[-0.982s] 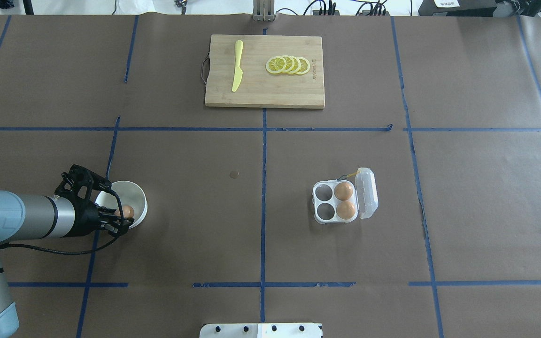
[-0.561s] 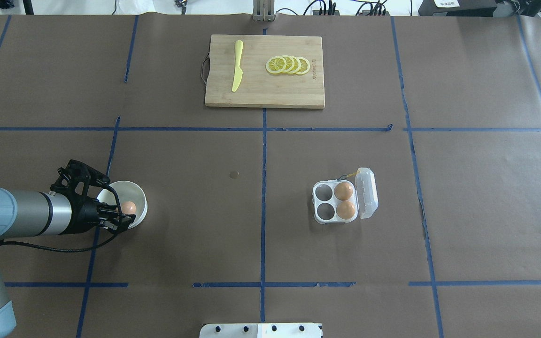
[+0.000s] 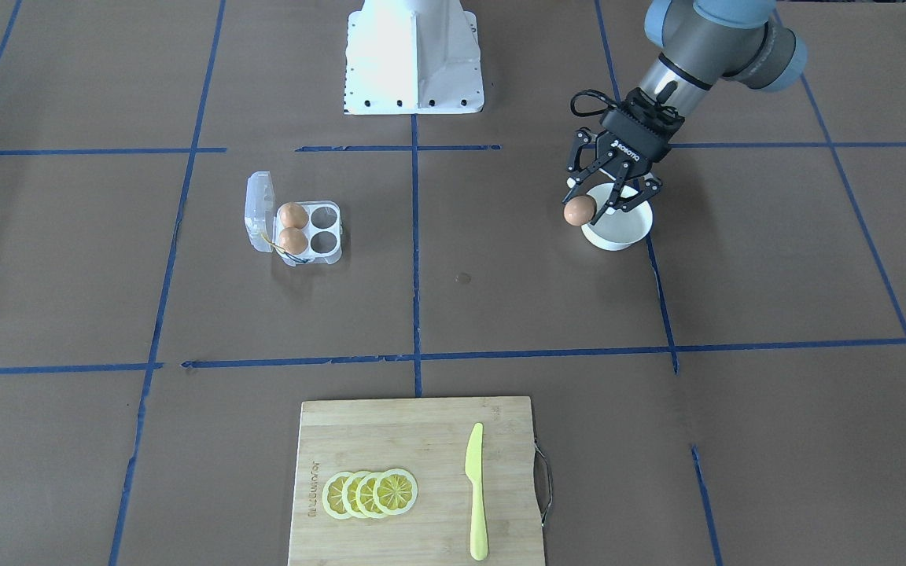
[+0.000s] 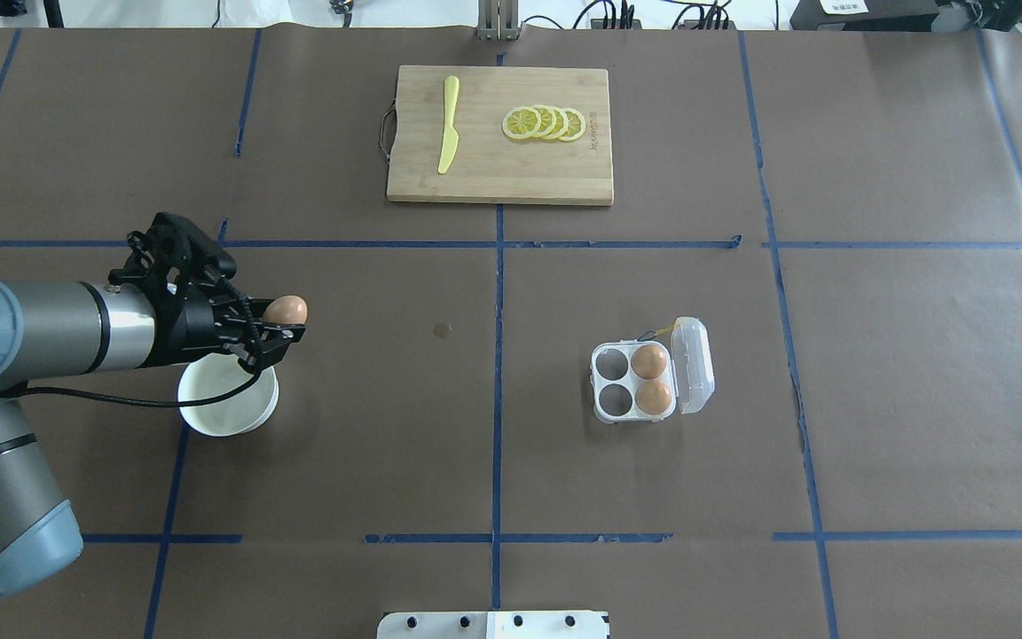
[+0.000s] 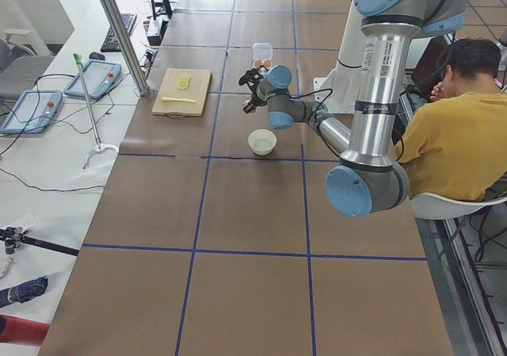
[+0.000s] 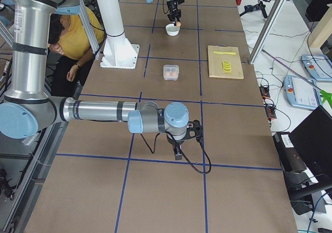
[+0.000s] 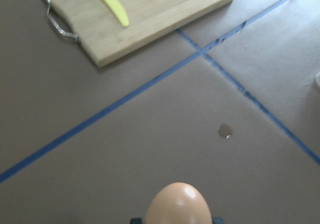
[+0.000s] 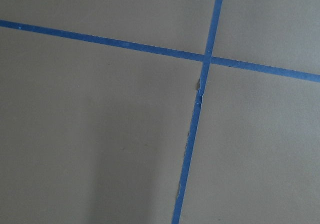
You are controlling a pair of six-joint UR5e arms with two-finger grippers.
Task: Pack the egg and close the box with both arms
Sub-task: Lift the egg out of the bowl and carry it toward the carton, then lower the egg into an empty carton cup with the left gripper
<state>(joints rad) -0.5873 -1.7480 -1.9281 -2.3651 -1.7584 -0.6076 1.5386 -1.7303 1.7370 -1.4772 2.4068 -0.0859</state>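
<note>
One egg [image 4: 286, 310] is pinched between the left gripper's [image 4: 281, 324] fingers and held clear of the table, just beside the white bowl [image 4: 225, 410], left of centre in the overhead view. The box [image 4: 611, 399] sits right of centre with its lid open and two eggs [image 4: 650, 361] in its right-hand cups. Right gripper [image 6: 180, 142]: fully open and empty.

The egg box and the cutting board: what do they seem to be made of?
The egg box looks like thin clear plastic with a glossy finish: its open lid is see-through with whitish highlights. The cutting board looks like bamboo or light wood with a matte finish: it is pale tan with faint lengthwise strips.
</note>
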